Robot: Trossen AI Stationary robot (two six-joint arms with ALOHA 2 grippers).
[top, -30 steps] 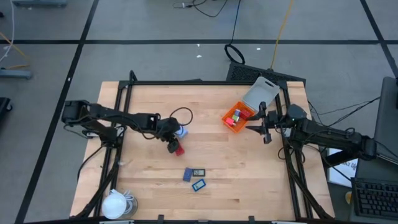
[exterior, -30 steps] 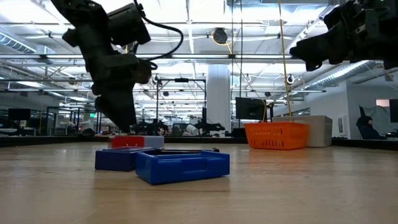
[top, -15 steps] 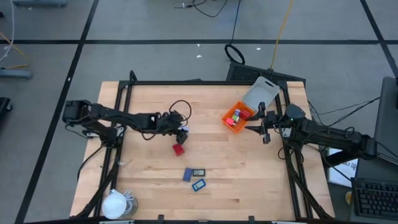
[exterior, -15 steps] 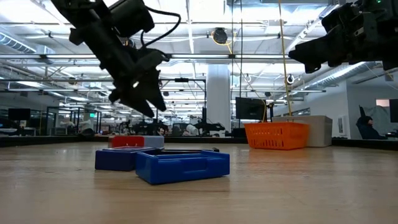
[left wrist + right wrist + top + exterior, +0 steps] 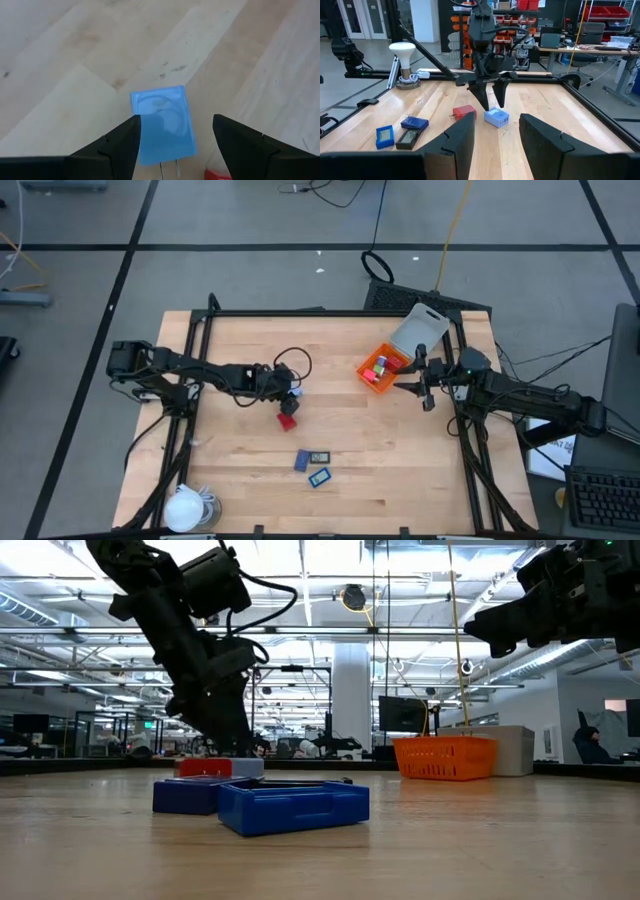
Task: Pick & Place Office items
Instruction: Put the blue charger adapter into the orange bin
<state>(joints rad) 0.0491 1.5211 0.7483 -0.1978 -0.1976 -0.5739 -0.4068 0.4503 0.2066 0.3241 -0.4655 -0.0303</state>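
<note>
Now, in the high view, the left gripper [image 5: 286,394] has shifted back over the pale blue cube [image 5: 292,392], with the red block [image 5: 287,420] just below it and the right gripper [image 5: 412,376] parked beside the orange tray [image 5: 382,370]. In the left wrist view, the parted fingers [image 5: 117,145] straddle the cube [image 5: 163,123] without clamping it, so the pick is judged pending. In the right wrist view, the far gripper [image 5: 490,97] hangs directly above the cube [image 5: 496,117], with the red block [image 5: 464,112] alongside.

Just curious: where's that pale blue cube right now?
The pale blue cube sits mid-table, left of centre, under the left claw, beside the red block.
</note>
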